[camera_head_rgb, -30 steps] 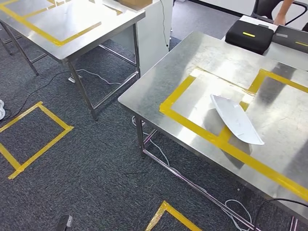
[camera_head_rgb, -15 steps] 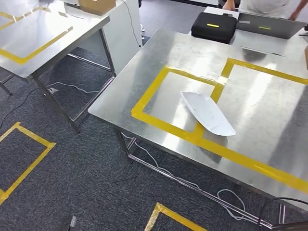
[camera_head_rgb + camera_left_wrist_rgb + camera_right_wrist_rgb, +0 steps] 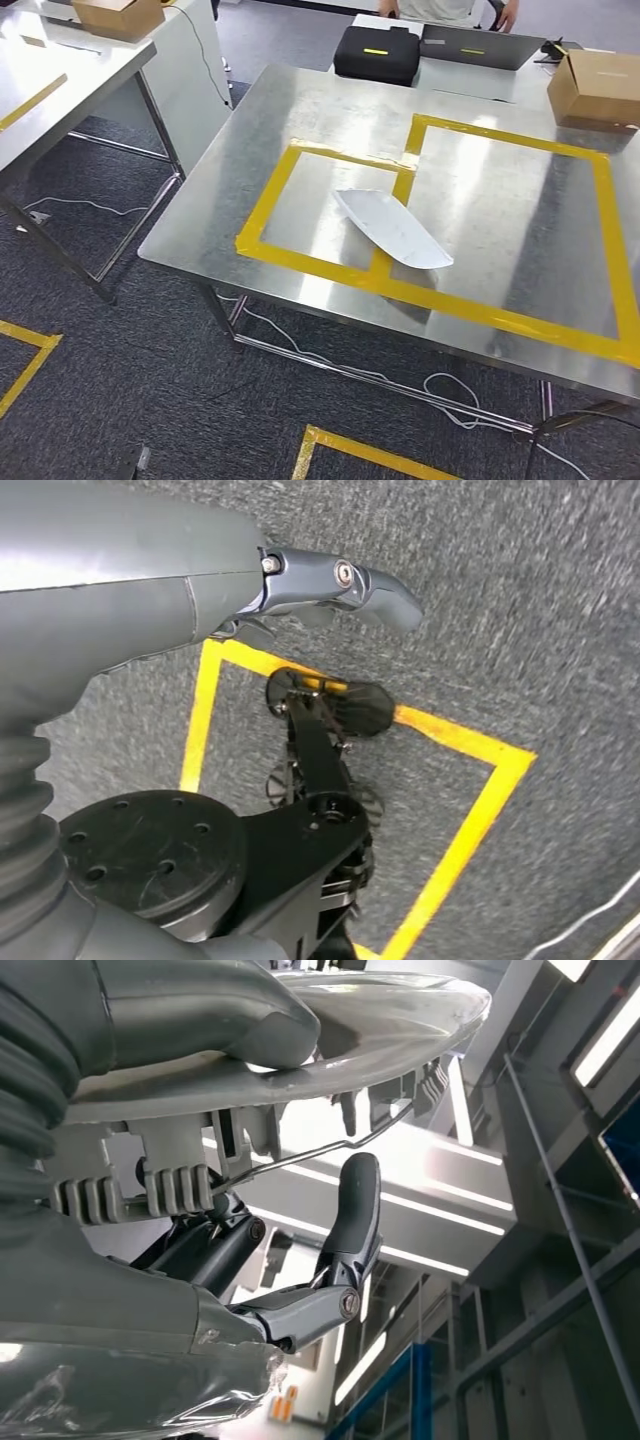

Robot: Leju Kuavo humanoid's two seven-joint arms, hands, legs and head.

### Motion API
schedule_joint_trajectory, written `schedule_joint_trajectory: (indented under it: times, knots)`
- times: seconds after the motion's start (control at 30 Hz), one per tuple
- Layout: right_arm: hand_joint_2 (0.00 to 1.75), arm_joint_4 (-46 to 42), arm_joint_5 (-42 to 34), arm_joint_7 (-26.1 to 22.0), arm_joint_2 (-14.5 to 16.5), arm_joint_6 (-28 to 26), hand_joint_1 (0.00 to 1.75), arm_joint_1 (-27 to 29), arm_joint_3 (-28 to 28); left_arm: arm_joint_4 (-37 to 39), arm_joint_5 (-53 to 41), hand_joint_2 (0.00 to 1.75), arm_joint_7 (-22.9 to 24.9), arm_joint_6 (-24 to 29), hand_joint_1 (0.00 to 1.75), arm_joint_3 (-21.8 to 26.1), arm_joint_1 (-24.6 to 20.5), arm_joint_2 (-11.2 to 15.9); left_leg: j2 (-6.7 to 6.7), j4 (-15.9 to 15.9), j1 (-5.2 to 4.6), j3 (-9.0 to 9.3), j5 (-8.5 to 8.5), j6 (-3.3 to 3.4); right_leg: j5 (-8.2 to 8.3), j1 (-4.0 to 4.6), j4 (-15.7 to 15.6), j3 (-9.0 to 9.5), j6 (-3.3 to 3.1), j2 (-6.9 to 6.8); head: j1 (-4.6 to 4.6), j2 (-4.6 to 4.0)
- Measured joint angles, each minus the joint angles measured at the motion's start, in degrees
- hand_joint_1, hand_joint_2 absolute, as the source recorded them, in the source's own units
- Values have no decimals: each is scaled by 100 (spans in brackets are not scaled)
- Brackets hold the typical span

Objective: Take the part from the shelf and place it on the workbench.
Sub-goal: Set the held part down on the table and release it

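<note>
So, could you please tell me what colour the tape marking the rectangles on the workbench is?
Yellow. The tape on the steel workbench shows best in the head view.

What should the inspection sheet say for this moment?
Surface: steel workbench, marked with yellow tape rectangles.
Job's things: white part lying across the tape; ribbed part in the right hand.
Clutter: cardboard box and black case at the far edge.
Hands: left hand hangs over carpet, holding nothing; right hand grips the ribbed part.
Cables: white cable under the bench.
Surroundings: second table; person behind the bench.
</note>
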Motion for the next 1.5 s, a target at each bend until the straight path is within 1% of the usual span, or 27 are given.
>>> schedule_joint_trajectory:
  times: [0.03,0.07,0.1,0.13,0.17,0.2,0.23,0.27,0.33,0.37,0.4,0.43,0.47,0.5,0.53,0.57,0.6,0.63,0.7,0.73,0.77,0.87,0.9,1.07,1.27,1.37,1.5]
  knots:
    - [175,16,28,10,-1,-6,175,-9,10,0,0,175,0,2,0,1,7,2,78,1,-5,10,-12,5,-124,-4,349,-172,16,-47,0,0]
    - [175,32,50,25,-1,-18,175,-10,12,0,0,175,0,5,0,1,11,1,151,2,-6,23,-26,2,-135,-7,510,-250,27,-62,2,0]
    - [175,44,71,40,-2,-32,175,-10,12,0,0,175,1,8,0,1,12,-2,219,3,-6,45,-44,-8,-27,-7,420,-199,32,-79,2,0]
    - [175,53,91,59,-3,-49,175,-11,12,0,0,175,1,11,0,1,12,-7,287,3,-5,79,-69,-24,169,-7,90,-20,32,-132,2,0]
    - [175,60,108,73,-4,-65,175,-13,12,0,2,175,2,14,0,1,12,-9,349,4,-12,122,-99,-50,367,-3,-346,217,31,-262,4,0]
    - [175,67,118,82,-6,-78,175,-21,15,0,5,175,2,15,0,2,14,-5,399,12,-30,159,-135,-83,514,4,-734,436,12,-385,7,0]
    - [175,74,122,90,-7,-93,175,-28,19,0,11,175,2,15,0,2,14,-1,444,20,-52,189,-162,-111,598,11,-995,584,-18,-473,6,0]
    - [175,81,122,96,-8,-110,175,-29,22,0,19,175,2,14,0,3,10,7,483,25,-75,211,-182,-134,610,20,-1096,642,-54,-514,5,0]
    - [175,95,144,177,-11,-137,175,-24,26,0,32,175,0,16,0,3,-3,16,563,22,-88,238,-205,-169,599,26,-1089,628,-139,-405,1,0]
    - [175,100,188,282,-15,-126,175,-22,25,0,38,175,-3,23,0,3,-10,23,529,39,-80,241,-238,-198,599,21,-1090,620,-175,-364,0,0]
    - [175,109,281,444,-26,-81,175,-29,28,0,47,175,-7,33,0,3,-12,26,435,137,-68,201,-320,-229,601,12,-1095,616,-214,-324,-3,0]
    - [175,130,450,660,-44,-2,175,-38,41,0,61,175,-11,43,0,4,-12,28,309,350,-57,101,-458,-256,607,2,-1103,615,-251,-288,-7,0]
    - [175,175,717,910,-79,113,175,-40,73,0,79,175,-14,52,0,9,-9,31,166,694,-47,-68,-639,-273,610,-3,-1106,610,-275,-256,-10,0]
    - [175,251,1048,1172,-132,247,175,-38,126,0,99,175,-16,56,0,19,-2,31,85,1106,-43,-282,-822,-277,610,-3,-1106,605,-292,-219,-12,0]
    - [175,359,1425,1429,-196,375,175,-22,208,0,120,175,-16,59,0,30,3,37,51,1480,-43,-492,-944,-277,610,0,-1106,600,-299,-177,-11,0]
    - [175,480,1777,1659,-261,482,175,1,302,0,136,175,-16,61,0,42,7,44,36,1706,-44,-642,-965,-271,610,2,-1106,600,-302,-137,-11,0]
    - [175,604,2064,1865,-319,572,175,27,404,0,147,175,-16,62,0,53,9,52,31,1704,-44,-688,-858,-260,609,3,-1106,602,-301,-100,-11,0]
    - [175,720,2291,2051,-372,648,175,49,509,0,152,175,-16,63,0,63,9,63,28,1480,-44,-625,-652,-243,609,2,-1106,608,-298,-66,-11,0]
    - [175,927,2555,2344,-480,784,175,65,694,0,152,175,-20,66,0,80,2,90,24,700,-46,-307,-198,-203,605,8,-1098,617,-272,-11,-11,0]
    - [175,1024,2630,2441,-538,841,175,61,780,0,150,175,-25,66,0,85,-6,103,22,381,-45,-173,-73,-187,603,16,-1090,611,-246,15,-8,0]
    - [175,1119,2686,2514,-596,887,175,44,865,0,148,175,-30,67,0,86,-16,114,20,185,-44,-99,-15,-193,599,28,-1080,598,-234,33,-5,0]
    - [175,1444,2843,2676,-784,998,175,-103,1104,0,126,175,-39,95,0,89,-32,137,19,76,-39,-80,8,-221,622,45,-1099,578,-272,51,1,0]
    - [175,1561,2888,2719,-841,1022,175,-168,1177,0,120,175,-40,114,0,90,-36,147,19,76,-41,-82,11,-208,641,43,-1123,586,-268,51,2,0]
    - [175,1975,3001,2817,-1020,1063,175,-423,1455,0,111,175,-42,163,0,94,-52,195,19,77,-50,-93,23,-149,691,34,-1199,614,-151,49,0,0]
    - [175,2325,3312,2958,-1086,1007,175,-720,1757,0,112,175,15,229,0,97,-71,230,19,77,-52,-105,35,-128,710,32,-1201,599,-123,51,-2,0]
    - [175,2514,3775,3125,-1107,862,175,-977,1968,1,123,175,81,252,0,98,-85,251,19,75,-49,-108,49,-131,714,32,-1198,588,-121,52,-3,0]
    - [175,2796,4359,3262,-1235,933,175,-1287,2221,13,116,175,97,246,0,99,-89,268,19,71,-45,-114,63,-140,718,34,-1189,579,-127,49,-4,0]
